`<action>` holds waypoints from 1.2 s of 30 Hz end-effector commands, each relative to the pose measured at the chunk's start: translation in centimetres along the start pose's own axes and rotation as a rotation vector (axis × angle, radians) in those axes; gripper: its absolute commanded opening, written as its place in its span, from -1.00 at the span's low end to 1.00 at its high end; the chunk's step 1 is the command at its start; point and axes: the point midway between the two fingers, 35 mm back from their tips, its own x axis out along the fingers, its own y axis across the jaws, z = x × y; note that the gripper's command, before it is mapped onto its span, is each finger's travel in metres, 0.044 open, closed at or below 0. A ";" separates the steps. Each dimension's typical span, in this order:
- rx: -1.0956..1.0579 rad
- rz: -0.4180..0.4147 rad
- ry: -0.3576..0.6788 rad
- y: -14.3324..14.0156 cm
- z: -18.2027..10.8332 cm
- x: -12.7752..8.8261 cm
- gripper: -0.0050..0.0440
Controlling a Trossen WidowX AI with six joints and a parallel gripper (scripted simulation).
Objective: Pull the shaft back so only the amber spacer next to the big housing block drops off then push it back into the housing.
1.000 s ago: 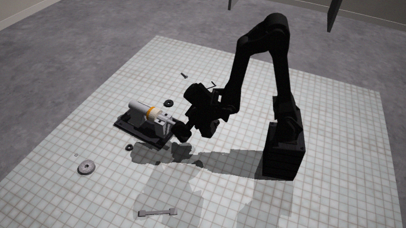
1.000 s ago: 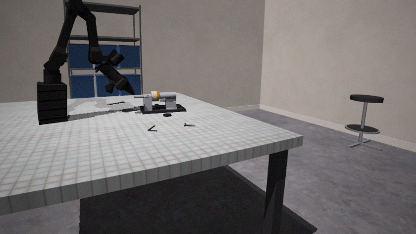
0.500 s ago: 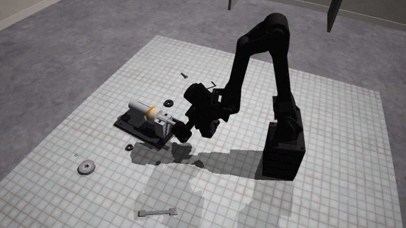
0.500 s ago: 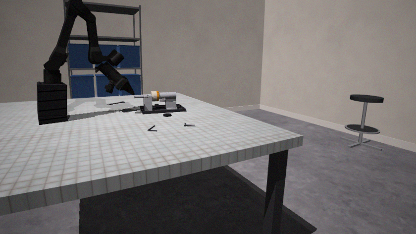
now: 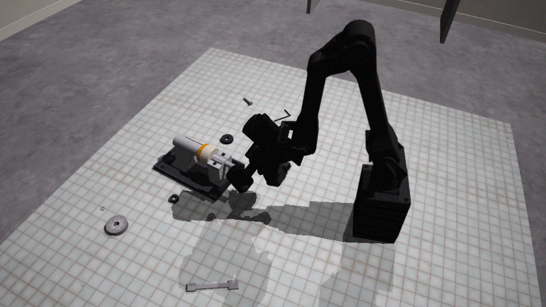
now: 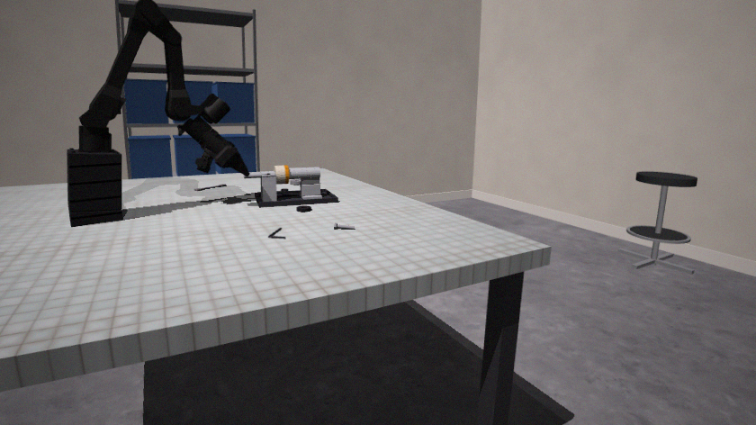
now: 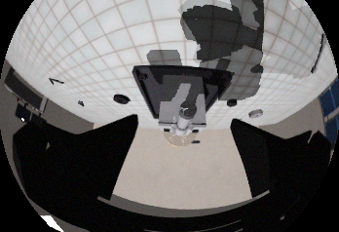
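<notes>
The fixture stands on a black base plate [image 5: 167, 169] [image 6: 328, 197] [image 7: 150, 91]. The grey shaft [image 5: 226, 161] [image 6: 257, 174] [image 7: 184, 124] runs from the big housing block [image 5: 182, 155] [image 6: 310, 184] through a small support block [image 5: 218, 171] [image 6: 268, 187]. On the shaft, the amber spacer [image 5: 203, 148] [image 6: 286, 172] sits against the housing, and a cream spacer [image 5: 210, 153] [image 6: 278, 171] sits beside it. My gripper [image 5: 244, 166] [image 6: 243, 171] [image 7: 187, 122] is open and empty. It is at the shaft's free end, with one finger on each side of the tip, and I cannot tell whether they touch it.
Loose parts lie on the tiled table: a black washer [image 5: 227, 137] [image 6: 303, 209], a small black ring [image 5: 173, 196], a grey disc [image 5: 116, 224], a screw [image 5: 247, 101] [image 6: 344, 226], a hex key [image 5: 281, 116] [image 6: 276, 237], and a flat bar [image 5: 212, 285]. The arm's base [image 5: 380, 206] [image 6: 94, 185] stands to the right in the top view.
</notes>
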 end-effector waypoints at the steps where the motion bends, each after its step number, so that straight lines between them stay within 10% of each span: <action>1: -0.003 0.000 -0.001 0.0 0.0 0.9 1.00; 36: -0.004 -0.001 0.000 0.1 0.0 2.8 1.00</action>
